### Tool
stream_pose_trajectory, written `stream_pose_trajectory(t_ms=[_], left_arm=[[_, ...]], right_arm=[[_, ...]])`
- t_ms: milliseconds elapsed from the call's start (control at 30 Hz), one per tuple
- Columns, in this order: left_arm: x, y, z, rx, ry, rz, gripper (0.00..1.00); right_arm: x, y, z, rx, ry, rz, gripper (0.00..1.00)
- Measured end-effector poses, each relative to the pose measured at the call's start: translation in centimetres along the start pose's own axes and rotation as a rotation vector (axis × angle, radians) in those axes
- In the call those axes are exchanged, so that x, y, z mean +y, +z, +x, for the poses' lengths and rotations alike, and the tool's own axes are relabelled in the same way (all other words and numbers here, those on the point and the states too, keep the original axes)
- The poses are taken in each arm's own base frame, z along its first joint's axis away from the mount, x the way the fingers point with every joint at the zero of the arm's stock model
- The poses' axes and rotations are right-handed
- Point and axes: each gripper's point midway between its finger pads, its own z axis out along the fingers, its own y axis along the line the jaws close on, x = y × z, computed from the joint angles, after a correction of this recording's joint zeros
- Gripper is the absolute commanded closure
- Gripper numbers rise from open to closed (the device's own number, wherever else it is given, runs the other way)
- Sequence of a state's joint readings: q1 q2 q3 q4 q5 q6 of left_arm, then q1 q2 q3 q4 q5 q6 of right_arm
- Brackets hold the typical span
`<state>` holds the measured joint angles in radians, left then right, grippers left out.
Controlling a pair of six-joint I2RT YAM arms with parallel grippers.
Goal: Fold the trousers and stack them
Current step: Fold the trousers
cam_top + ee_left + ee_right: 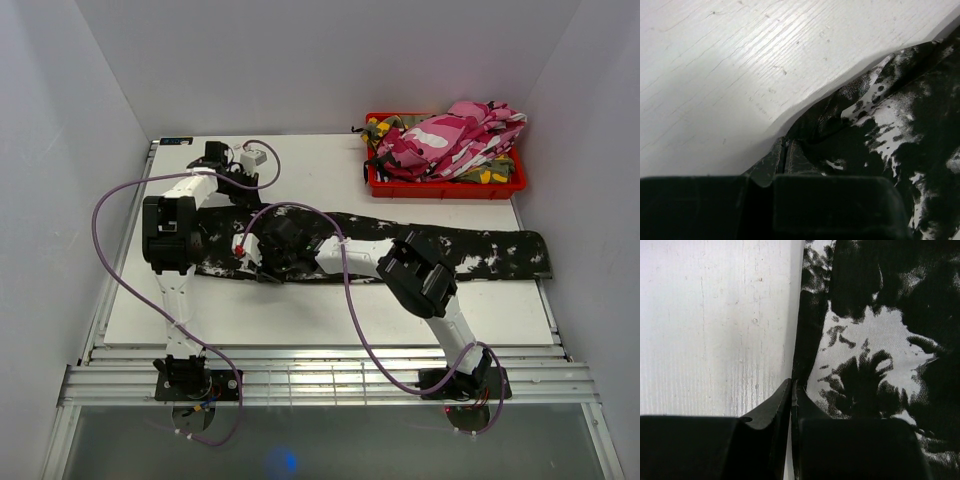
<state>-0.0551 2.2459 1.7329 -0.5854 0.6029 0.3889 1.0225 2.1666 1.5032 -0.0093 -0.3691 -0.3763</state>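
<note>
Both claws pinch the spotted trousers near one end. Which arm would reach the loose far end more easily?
Right, likely. The black trousers trail toward its side; both the right gripper and left gripper are shut on cloth near the left end.

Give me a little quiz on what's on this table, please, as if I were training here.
1. True or false: the black-and-white trousers lie folded inside the red basket.
2. What sits on top of the pile in the basket? A) pink trousers B) a towel C) nothing
3. Are the left gripper and the right gripper open or shut, and where?

Key:
1. False: they are spread out long across the table.
2. A.
3. Both shut, each pinching an edge of the black-and-white trousers.
</note>
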Motion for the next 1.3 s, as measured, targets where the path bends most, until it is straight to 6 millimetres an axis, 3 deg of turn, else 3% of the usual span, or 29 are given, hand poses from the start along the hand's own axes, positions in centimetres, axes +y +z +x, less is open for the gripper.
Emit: stream_pose_trajectory(t_ms=[300, 333, 400, 467, 633, 767, 833, 933, 1000, 1067, 1167, 1300], left_arm=[[1.2, -1.1, -0.3, 0.01, -0.049, -0.012, 0.99], [1.2, -1.1, -0.4, 0.01, -0.051, -0.012, 0.78], [1.4, -1.1, -0.6, 0.011, -0.047, -0.013, 0.54], [2.1, -1.3, -1.7, -0.013, -0.026, -0.036, 0.37], [3.8, -4.0, -6.0, -0.098, 0.026, -0.099, 0.14], [5.8, -8.8, -7.5, -0.159, -0.015, -0.158, 0.08], [7.5, -12.3, -6.9, -0.178, -0.057, -0.206, 0.09], [9.0, -17.7, -3.9, -0.183, -0.141, -0.27, 0.15], [9.1, -20.8, -1.7, -0.181, -0.202, -0.291, 0.21], [8.1, -22.4, 0.0, -0.181, -0.256, -0.265, 0.26], [4.7, -21.6, 3.1, -0.159, -0.344, -0.164, 0.27], [0.4, -17.9, 9.2, -0.052, -0.534, -0.054, 0.29]], right_arm=[[0.3, 0.2, -0.3, -0.007, -0.008, -0.006, 0.92], [0.3, 0.2, -0.3, -0.007, -0.008, -0.003, 0.92], [0.3, 0.2, -0.3, -0.008, -0.009, -0.003, 0.88], [0.5, 0.2, -0.2, -0.004, 0.001, -0.012, 0.67], [0.9, 0.0, -0.4, 0.011, 0.019, -0.026, 0.4], [-0.4, -1.3, -1.5, 0.002, 0.068, -0.01, 0.31], [-2.2, -2.9, -2.2, -0.012, 0.108, 0.021, 0.28], [-5.9, -7.2, -3.2, -0.048, 0.172, 0.102, 0.26], [-8.4, -10.5, -3.6, -0.077, 0.202, 0.164, 0.25], [-10.7, -14.2, -3.1, -0.098, 0.237, 0.233, 0.25], [-12.3, -17.7, -0.4, -0.088, 0.299, 0.297, 0.25], [-11.8, -18.8, 7.3, 0.019, 0.436, 0.31, 0.25]])
